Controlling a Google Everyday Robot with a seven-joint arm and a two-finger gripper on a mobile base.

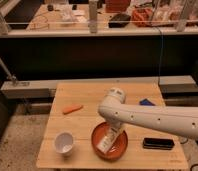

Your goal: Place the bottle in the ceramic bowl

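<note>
The reddish-orange ceramic bowl [109, 143] sits near the front middle of the wooden table [87, 100]. The small white bottle [107, 141] with a label patch lies tilted inside the bowl. My white arm reaches in from the right and bends down over the bowl. My gripper [114, 131] is at the bottle's upper end, just above the bowl's inside.
A white cup [64, 143] stands at the front left. An orange carrot [72, 109] lies at the left. A blue item [146, 102] lies at the back right and a black flat device [158, 143] at the front right. A grey ledge runs behind the table.
</note>
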